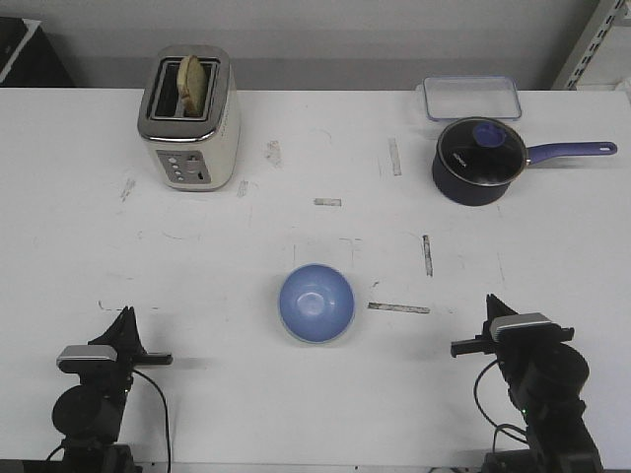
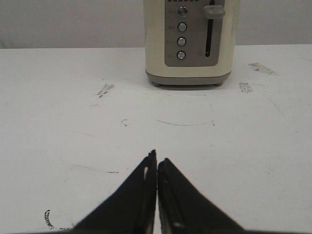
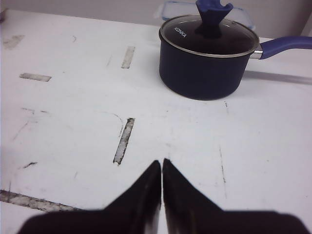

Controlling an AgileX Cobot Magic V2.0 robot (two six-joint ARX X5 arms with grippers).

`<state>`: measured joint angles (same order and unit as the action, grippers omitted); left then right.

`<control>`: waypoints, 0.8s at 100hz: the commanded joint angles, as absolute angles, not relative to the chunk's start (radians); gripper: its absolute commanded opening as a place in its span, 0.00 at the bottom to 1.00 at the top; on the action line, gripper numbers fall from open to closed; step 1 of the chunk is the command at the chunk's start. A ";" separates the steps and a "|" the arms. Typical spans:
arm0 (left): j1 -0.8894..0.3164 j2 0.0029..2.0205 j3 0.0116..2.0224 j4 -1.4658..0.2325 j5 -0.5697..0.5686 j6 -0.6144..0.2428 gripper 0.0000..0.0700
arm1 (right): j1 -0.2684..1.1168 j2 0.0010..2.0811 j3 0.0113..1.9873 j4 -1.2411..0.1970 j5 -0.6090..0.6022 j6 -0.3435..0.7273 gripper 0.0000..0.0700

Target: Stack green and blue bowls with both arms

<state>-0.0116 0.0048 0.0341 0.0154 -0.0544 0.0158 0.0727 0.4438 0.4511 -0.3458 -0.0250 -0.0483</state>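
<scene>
While both arms rest low at the near edge:
Left fingers [image 2: 157, 168]: together, empty.
Right fingers [image 3: 162, 168]: together, empty.
Blue bowl [image 1: 316, 304]: between both, on the surface [image 1: 197, 256]; green one possibly nested beneath, unclear.

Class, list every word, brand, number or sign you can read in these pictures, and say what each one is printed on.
"KONKA": on the glass lid of the dark blue saucepan, seen from the right wrist.
The toaster has marks above its buttons, cut off and too small to read.
Nothing else is legible.
</scene>
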 commanded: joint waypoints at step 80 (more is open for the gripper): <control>-0.013 0.003 0.012 0.031 -0.056 0.014 0.00 | 0.067 0.405 0.444 -0.309 -0.004 -0.073 0.00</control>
<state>-0.0116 0.0048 0.0341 0.0154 -0.0544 0.0158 0.0711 0.4137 0.4500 -0.3420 -0.0212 -0.0536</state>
